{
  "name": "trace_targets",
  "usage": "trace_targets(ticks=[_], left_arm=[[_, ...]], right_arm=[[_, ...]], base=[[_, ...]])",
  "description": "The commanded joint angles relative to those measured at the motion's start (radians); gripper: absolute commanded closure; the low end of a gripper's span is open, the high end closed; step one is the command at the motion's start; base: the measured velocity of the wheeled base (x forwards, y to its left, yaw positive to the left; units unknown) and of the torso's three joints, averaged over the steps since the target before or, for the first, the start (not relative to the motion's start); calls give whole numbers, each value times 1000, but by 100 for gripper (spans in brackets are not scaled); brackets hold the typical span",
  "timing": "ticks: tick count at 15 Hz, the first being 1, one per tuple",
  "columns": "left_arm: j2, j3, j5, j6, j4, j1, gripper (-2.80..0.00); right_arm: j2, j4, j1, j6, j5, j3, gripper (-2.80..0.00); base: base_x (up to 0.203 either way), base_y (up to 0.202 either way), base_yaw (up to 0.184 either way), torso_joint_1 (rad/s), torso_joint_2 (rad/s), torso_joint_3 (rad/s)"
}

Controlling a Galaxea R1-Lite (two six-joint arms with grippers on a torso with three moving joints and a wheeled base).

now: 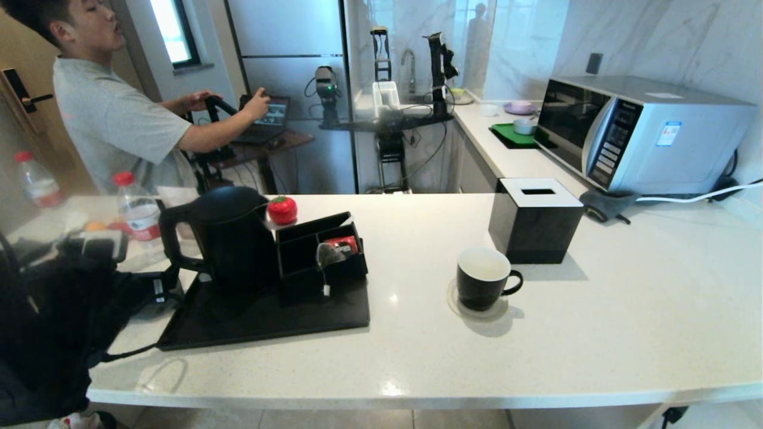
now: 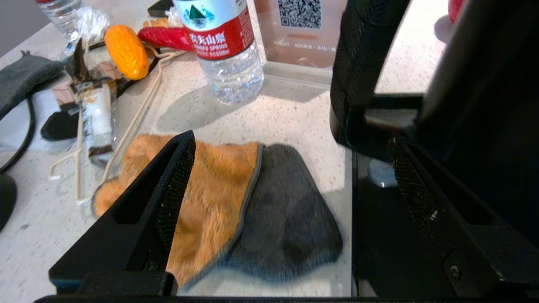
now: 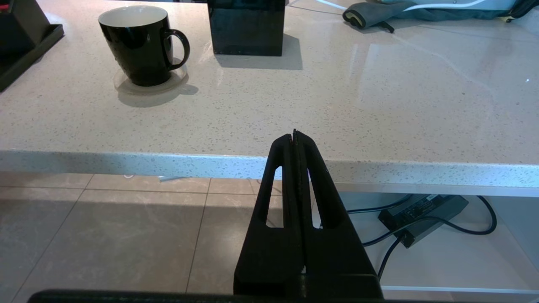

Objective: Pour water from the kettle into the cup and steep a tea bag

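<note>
Kettle [image 1: 229, 238] upright on black tray [image 1: 268, 322] at left of white surface [image 1: 536, 333], loop handle facing left, organiser box [image 1: 319, 253] touching its right side with tea bag [image 1: 328, 255] draped over the front compartment, string and tag hanging down. Cup [image 1: 481, 278] on clear coaster [image 1: 477, 307] well right of tray, tissue box [image 1: 534, 219] just behind it. Left pincer [image 2: 286, 176] spread wide beside kettle handle [image 2: 358, 75], gripping nothing, above orange-and-grey cloth [image 2: 236, 210]; right pincer [image 3: 294, 136] closed, empty, low before surface edge.
</note>
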Motion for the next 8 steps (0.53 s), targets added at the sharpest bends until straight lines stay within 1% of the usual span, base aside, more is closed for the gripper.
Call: trace_targets(ticks=[1,4,8], left_arm=[[39,-36,0,1,-48,0,-280],[73,-90,-27,1,-48,-1,-280],[111,-164,-31,1,-48,-4,-280]], right_arm=[[1,1,0,-1,0,0,0],[1,0,0,-1,0,0,0],[1,1,0,-1,0,0,0]], base=[[0,0,0,0,0,0],[0,0,0,0,0,0],[0,0,0,0,0,0]])
